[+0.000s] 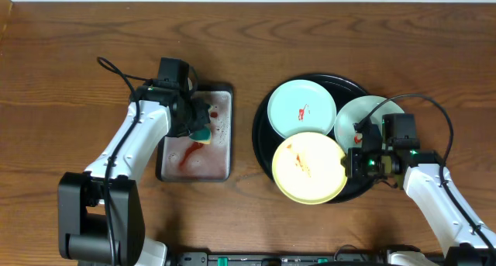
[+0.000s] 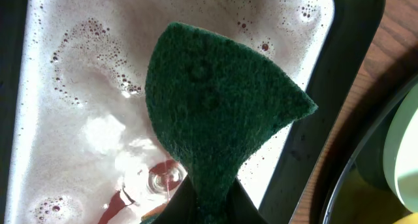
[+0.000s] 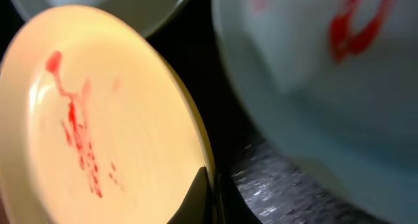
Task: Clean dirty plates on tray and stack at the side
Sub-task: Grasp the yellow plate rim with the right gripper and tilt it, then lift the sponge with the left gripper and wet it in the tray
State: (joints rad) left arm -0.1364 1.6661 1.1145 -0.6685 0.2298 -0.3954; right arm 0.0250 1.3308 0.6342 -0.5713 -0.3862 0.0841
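Three plates lie on the round black tray: a mint plate with a red smear at the back left, a second mint plate at the right, and a pale yellow plate with red streaks at the front. My right gripper is shut on the yellow plate's right rim, and the plate looks tilted up. My left gripper is shut on a green scouring sponge and holds it over the silver metal tray.
The rectangular metal tray holds soapy water with red sauce swirls. The black tray's rim lies just to its right. Bare wooden table surrounds both.
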